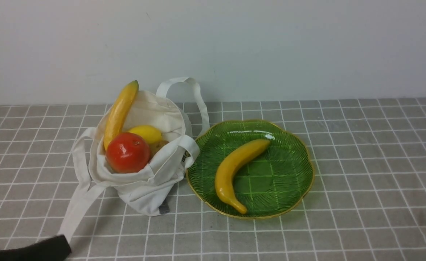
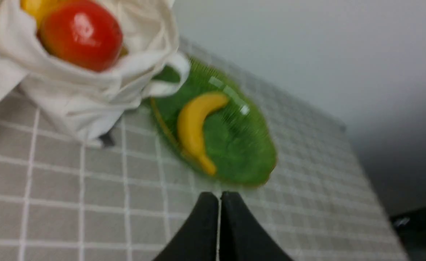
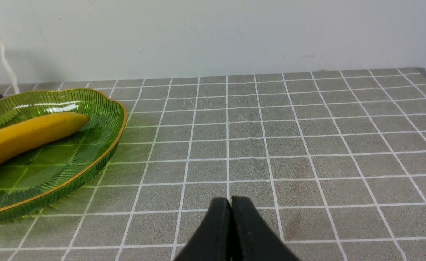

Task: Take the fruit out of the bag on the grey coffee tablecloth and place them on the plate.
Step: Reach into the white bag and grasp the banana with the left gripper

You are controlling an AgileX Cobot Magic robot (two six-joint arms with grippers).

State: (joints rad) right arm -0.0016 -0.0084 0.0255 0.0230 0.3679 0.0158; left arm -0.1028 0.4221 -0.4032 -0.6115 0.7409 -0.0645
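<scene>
I report from the near edge outward, reading each clock in the front view with twelve toward the wall. At about eight o'clock from the plate, a dark shape enters my front view; it is probably part of my left arm, though it is cut off by the picture edge. In the wrist views, my left gripper (image 2: 220,195) is fully closed with nothing between its fingertips. My right gripper (image 3: 230,200) is likewise closed, tips together and carrying nothing.

Beneath everything lies the grey checked cloth (image 1: 361,217). On it stands the green plate (image 1: 278,181), gold-rimmed and bearing one banana (image 1: 231,170). I find that banana curved, its ends toward one and between six and seven o'clock, its bend facing nine.

The white bag (image 1: 144,197) lies between nine and ten o'clock from the plate, mouth open, a dark grey tag (image 1: 164,207) at its bottom seam. One strap (image 1: 82,206) trails toward seven o'clock; another (image 1: 199,99) arches up at one. Four fruits remain in the bag. I note a red tomato (image 1: 127,152) at the near side of the mouth, a small brown fruit (image 1: 156,146) partly hidden at its two o'clock, and a lemon (image 1: 147,133) behind. The second banana (image 1: 118,114), green-tipped, leans out toward twelve. Beyond stands the pale wall (image 1: 271,47).
</scene>
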